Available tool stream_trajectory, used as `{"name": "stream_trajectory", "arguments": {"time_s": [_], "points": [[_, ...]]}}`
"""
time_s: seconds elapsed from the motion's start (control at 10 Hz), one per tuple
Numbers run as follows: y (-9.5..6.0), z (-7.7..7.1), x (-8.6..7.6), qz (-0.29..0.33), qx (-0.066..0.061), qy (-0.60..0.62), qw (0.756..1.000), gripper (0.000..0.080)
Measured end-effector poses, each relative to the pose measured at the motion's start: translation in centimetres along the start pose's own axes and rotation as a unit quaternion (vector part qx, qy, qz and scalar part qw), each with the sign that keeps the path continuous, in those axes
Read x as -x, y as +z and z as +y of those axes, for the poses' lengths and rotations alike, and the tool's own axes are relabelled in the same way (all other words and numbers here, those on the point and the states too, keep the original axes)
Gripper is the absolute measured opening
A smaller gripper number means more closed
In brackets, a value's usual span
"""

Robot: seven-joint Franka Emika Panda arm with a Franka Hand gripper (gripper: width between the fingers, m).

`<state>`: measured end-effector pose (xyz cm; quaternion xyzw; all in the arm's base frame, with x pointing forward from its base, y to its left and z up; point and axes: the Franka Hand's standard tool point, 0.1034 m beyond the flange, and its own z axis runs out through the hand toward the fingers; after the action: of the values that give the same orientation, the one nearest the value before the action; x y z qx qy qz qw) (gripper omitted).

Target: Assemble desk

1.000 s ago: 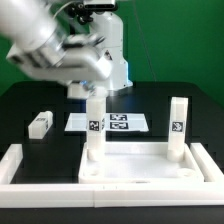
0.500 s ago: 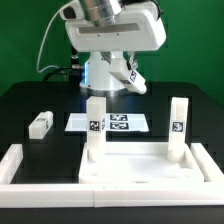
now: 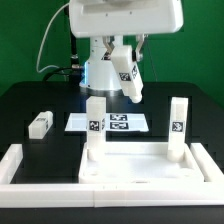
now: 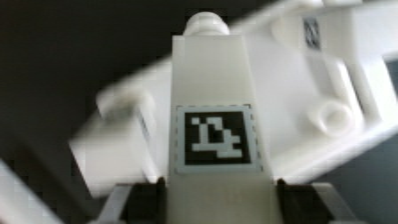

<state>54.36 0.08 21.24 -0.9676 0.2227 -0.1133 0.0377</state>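
Observation:
The white tabletop panel (image 3: 130, 163) lies at the front of the black table with two white leg blocks standing upright in it, one (image 3: 95, 130) on the exterior view's left and one (image 3: 178, 128) on its right. My gripper (image 3: 122, 64) hangs above the table behind them, shut on a third leg block (image 3: 130, 83), which is tilted. In the wrist view that leg (image 4: 210, 90) with its marker tag sits between my fingers (image 4: 153, 204), with a blurred white part behind it. A fourth leg (image 3: 40, 124) lies loose on the exterior view's left.
The marker board (image 3: 125, 122) lies flat behind the tabletop. A long low white border wall (image 3: 30, 172) runs along the front and up the left side. The robot base (image 3: 100, 72) stands at the back.
The arm has swung from the exterior view's left to the middle and turned, carrying the held leg with it to a spot above and in front of the marker board.

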Motion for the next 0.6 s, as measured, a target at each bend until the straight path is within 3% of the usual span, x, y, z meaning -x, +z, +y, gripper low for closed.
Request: {"name": "stream_trajectory", "arguments": {"time_s": [0.1, 0.3, 0.4, 0.5, 0.6], "points": [[-0.3, 0.4, 1.3, 0.027, 0.003, -0.01, 1.0, 0.0288], [0.0, 0.1, 1.3, 0.078, 0.001, 0.0, 0.997, 0.0288], [-0.1, -0.5, 1.0, 0.115, -0.008, 0.008, 0.993, 0.0288], [0.5, 0.4, -1.1, 0.135, -0.008, -0.011, 0.991, 0.0288], [1.1, -1.9, -4.3, 0.164, -0.009, -0.021, 0.986, 0.0288]]}}
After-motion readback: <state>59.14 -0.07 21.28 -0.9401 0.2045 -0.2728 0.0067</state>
